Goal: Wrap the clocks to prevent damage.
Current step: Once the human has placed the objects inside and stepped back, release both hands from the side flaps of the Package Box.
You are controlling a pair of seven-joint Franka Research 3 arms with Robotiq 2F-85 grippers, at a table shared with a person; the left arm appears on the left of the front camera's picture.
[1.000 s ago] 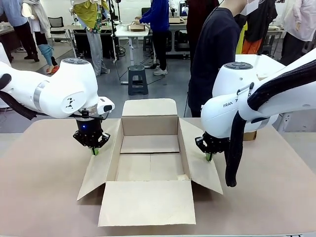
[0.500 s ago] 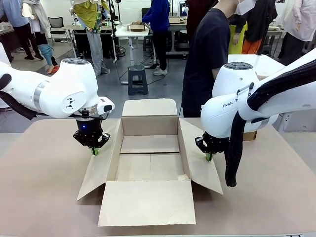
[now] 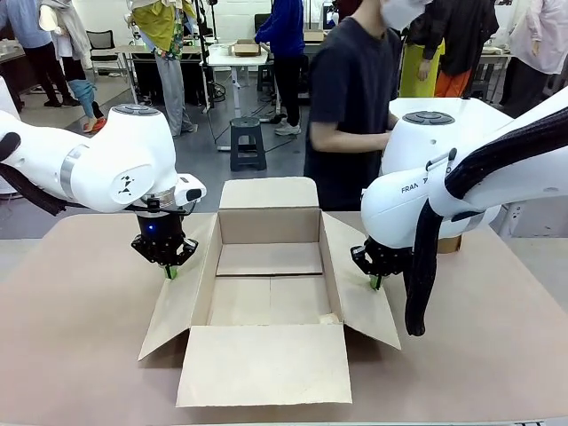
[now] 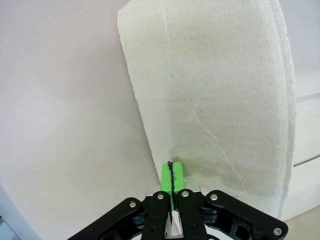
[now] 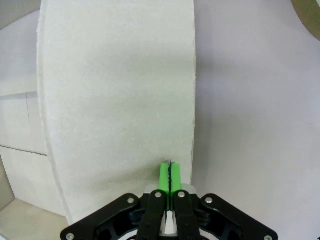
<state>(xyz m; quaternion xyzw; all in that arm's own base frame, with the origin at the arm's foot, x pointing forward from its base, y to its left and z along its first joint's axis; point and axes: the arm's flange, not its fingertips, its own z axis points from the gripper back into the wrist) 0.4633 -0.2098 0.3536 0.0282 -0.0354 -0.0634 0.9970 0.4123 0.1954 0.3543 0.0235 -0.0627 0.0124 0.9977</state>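
Note:
The clocks are out of view. An open cardboard box stands in the middle of the table with all its flaps folded outward. My left gripper is shut, its tips down on the box's left flap near the flap's outer edge. In the left wrist view the green pads of this gripper press together on that flap. My right gripper is shut too, tips resting on the right flap. The right wrist view shows its closed pads on that flap. Neither gripper holds anything.
A person in a dark T-shirt stands at the far side behind the box. A brown object sits on the table behind my right arm. Bare tabletop lies to the left and right of the box.
The person has stepped left along the far side, now behind the box. Both arms and the box have stayed still.

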